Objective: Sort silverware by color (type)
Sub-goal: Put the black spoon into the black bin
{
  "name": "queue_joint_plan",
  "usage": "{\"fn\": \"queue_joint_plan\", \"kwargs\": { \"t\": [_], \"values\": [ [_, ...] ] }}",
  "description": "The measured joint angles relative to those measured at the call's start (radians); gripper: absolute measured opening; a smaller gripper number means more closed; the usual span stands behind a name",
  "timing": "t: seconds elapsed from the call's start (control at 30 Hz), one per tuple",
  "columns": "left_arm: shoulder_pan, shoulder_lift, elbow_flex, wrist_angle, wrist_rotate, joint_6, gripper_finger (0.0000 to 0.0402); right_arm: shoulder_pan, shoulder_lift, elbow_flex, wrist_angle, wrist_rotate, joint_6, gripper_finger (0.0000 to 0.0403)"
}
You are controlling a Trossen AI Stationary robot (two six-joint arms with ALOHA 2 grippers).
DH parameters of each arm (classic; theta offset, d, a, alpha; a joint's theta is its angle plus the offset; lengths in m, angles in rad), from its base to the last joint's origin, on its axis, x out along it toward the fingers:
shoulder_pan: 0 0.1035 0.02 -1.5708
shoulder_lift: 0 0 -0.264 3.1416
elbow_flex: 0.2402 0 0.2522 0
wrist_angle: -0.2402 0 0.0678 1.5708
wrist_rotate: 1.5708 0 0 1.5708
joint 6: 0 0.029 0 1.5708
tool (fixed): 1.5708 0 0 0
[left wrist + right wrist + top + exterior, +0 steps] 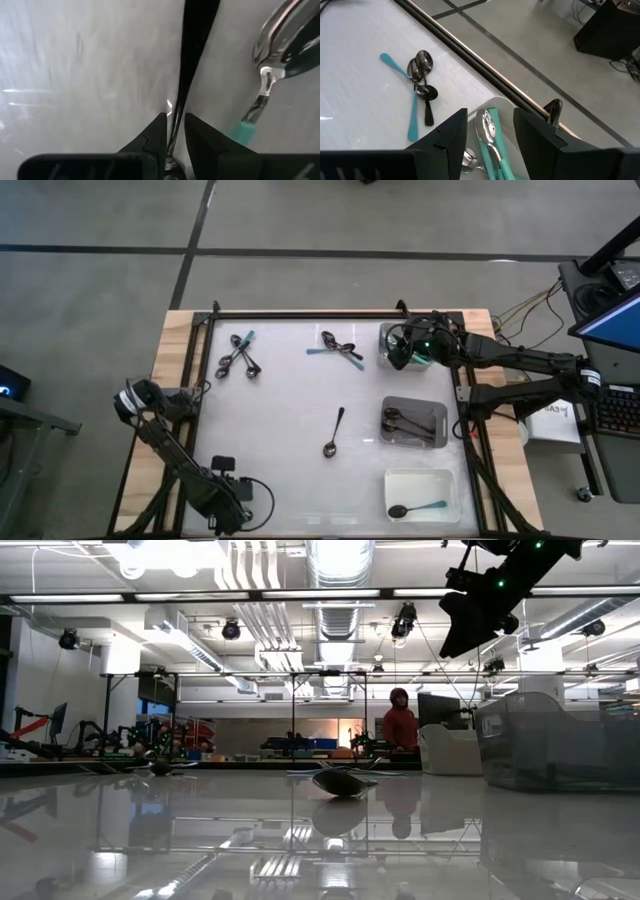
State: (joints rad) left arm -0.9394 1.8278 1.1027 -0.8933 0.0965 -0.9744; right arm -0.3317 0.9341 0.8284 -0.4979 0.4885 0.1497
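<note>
My right gripper (402, 348) hangs open and empty above a clear bin (386, 340) at the far right. The bin holds silver-bowled, teal-handled spoons (489, 134). In the low view this gripper (478, 612) is well above the bin (545, 740). My left arm is folded at the near left corner, its gripper (222, 467) low over the table. In its wrist view the left gripper (172, 131) stands almost shut around a thin black spoon handle (192, 55), with a silver-bowled, teal-handled spoon (267, 60) beside it. The high view shows neither spoon there. One dark spoon (335, 432) lies loose mid-table. My left gripper has the black spoon's thin handle (176, 117) between its two fingertips, which lie on either side of it. The handle runs straight away from the fingers, along them. Whether the spoon rests on the table cannot be told.
Spoon clusters lie at the far left (240, 356) and far middle (338, 348), the latter also in the right wrist view (417, 85). A grey tray (440, 408) holds black spoons. A white tray (450, 480) holds a teal-handled black spoon. A person stands in the room behind the table (400, 725).
</note>
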Motion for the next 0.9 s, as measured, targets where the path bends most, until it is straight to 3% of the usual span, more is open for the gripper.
{"fn": "queue_joint_plan", "kwargs": {
  "t": [0.27, 0.47, 0.6, 0.9],
  "values": [
    [0.002, -0.005, -0.058, 0.068, 0.007, -0.089, 0.0046, 0.000, 0.000, 0.000, -0.013, 0.000, 0.010, 0.0153],
    [0.001, -0.003, -0.031, 0.055, 0.007, -0.192, 0.0006, 0.000, 0.000, 0.000, -0.031, 0.000, 0.026, 0.0153],
    [0.000, -0.009, -0.014, 0.027, -0.004, -0.240, 0.0003, 0.000, 0.000, 0.000, -0.030, 0.000, 0.026, 0.0153],
    [0.049, -0.009, -0.005, -0.124, -0.138, -0.251, 0.0001, 0.000, 0.000, 0.000, -0.029, 0.000, 0.045, 0.0153]
  ]
}}
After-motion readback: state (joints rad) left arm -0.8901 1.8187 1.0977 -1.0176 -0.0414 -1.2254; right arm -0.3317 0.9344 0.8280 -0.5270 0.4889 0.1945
